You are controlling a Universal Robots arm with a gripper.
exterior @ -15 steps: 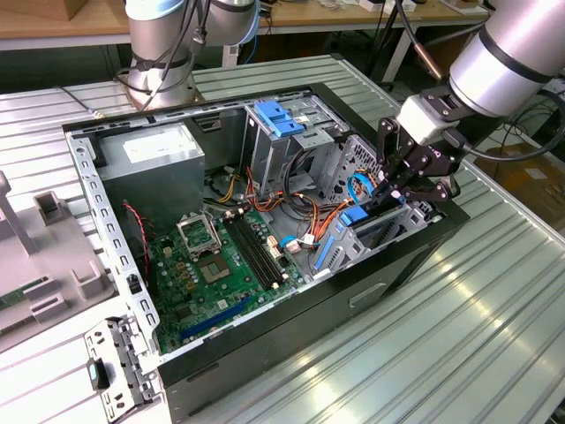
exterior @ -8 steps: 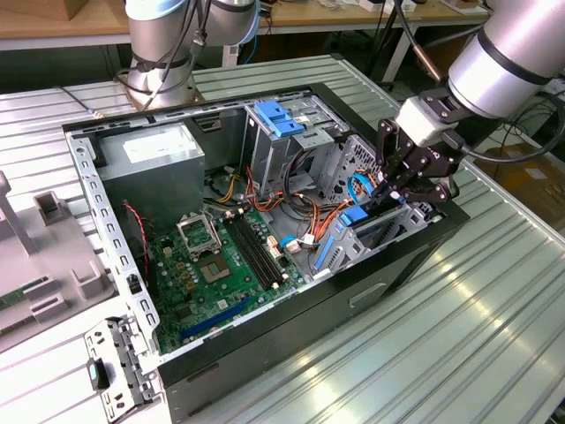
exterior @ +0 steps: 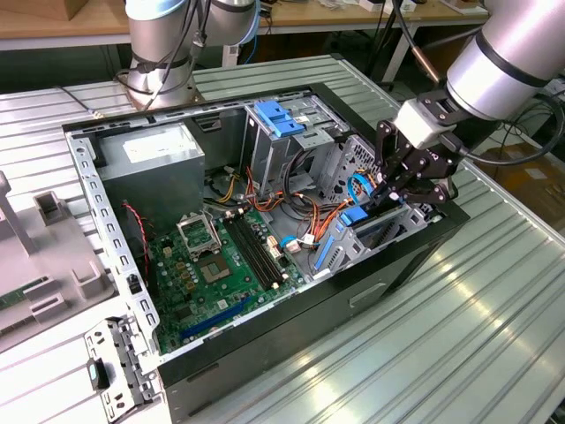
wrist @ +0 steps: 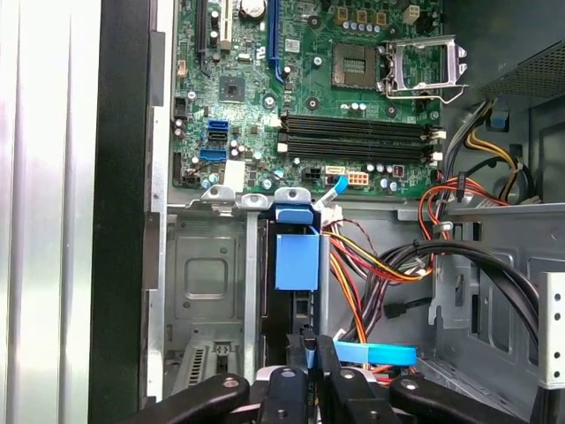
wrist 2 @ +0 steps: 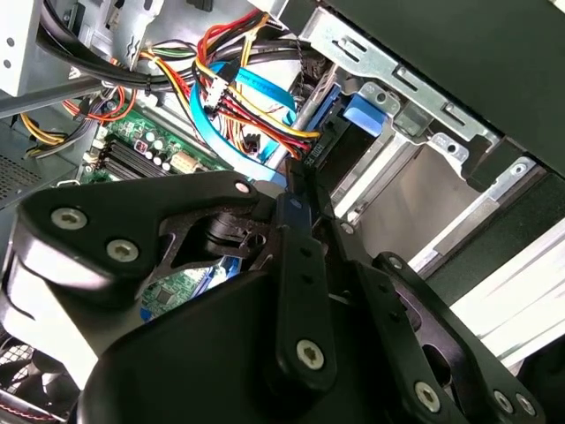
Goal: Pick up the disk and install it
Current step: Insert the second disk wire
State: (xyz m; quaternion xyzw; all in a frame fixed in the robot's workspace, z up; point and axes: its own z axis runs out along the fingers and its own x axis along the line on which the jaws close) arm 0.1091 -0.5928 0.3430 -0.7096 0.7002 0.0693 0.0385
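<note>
The disk (exterior: 381,228) stands on edge in the metal drive bay (wrist: 207,274) at the front corner of the open computer case (exterior: 291,318), on the exterior view's right. Its blue carrier (wrist: 296,258) runs along the upper edge, with a blue tab (wrist 2: 364,113) near the bay's rim. My gripper (exterior: 391,196) reaches down from above, its black fingers (wrist: 328,353) drawn together on the disk's far end. The fingertips (wrist 2: 293,190) meet at the dark edge of the drive. The lower part of the disk is hidden inside the bay.
Bundled coloured cables (wrist: 388,265) and a blue flat cable (wrist 2: 212,115) crowd the space beside the bay. The motherboard (exterior: 212,265), the power supply (exterior: 150,155) and a fixed blue bracket (exterior: 278,117) fill the case. A second arm's base (exterior: 163,53) stands behind it.
</note>
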